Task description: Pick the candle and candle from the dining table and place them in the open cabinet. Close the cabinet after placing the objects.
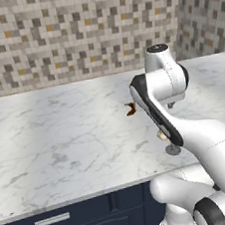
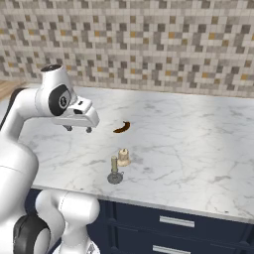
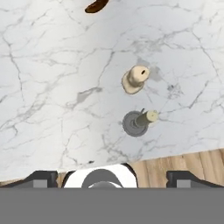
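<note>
Taper candle (image 1: 171,148) half hidden by arm; pastry (image 3: 97,5) cropped

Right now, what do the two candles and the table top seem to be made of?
The taper candle looks like matt pale olive wax, and its round base looks like dull grey metal, though that is uncertain. The short candle seems to be cream wax, judging by its lumpy, uneven surface. The table top looks like polished white marble: it has grey veins and a soft sheen.
</note>
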